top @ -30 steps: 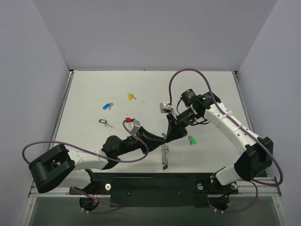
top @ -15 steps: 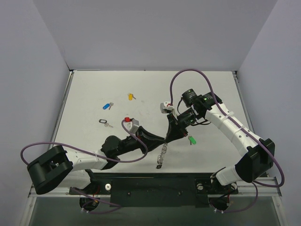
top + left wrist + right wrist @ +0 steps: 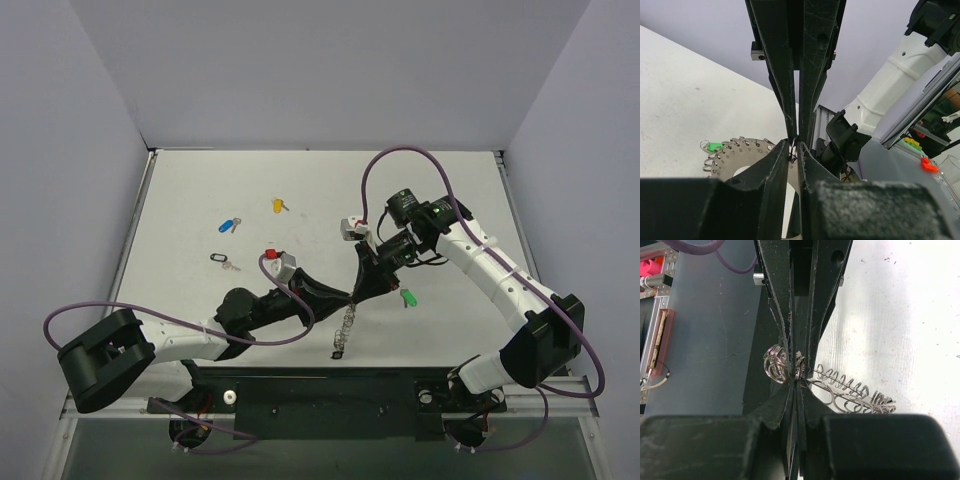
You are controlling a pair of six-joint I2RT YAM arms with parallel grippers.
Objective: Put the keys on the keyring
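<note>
White table (image 3: 200,200) beneath, pinching jaws hide the keyring's (image 3: 345,328) held edge.

A flat white table (image 3: 190,190) is carrying four small keys, each lying apart from the others. I am placing them from the spot near the table's middle where the jaws of the left gripper (image 3: 350,298) and the right gripper (image 3: 358,294) are meeting.

- **Green-headed silver key** (image 3: 408,297): it is lying just to the right of the jaws.
- **Black-headed silver key** (image 3: 222,260): it is lying well to their left.
- **Blue-headed silver key** (image 3: 229,225): it is lying beyond the black one, also well to the left of the jaws.
- **Yellow-headed silver key** (image 3: 279,205): it is lying farthest out, beyond the jaws and to their left.

The large silvery keyring (image 3: 346,325), a metal hoop edged with wire loops, is hanging down from the jaws toward the near edge. Whether its low end is touching the table, I cannot tell.
</note>
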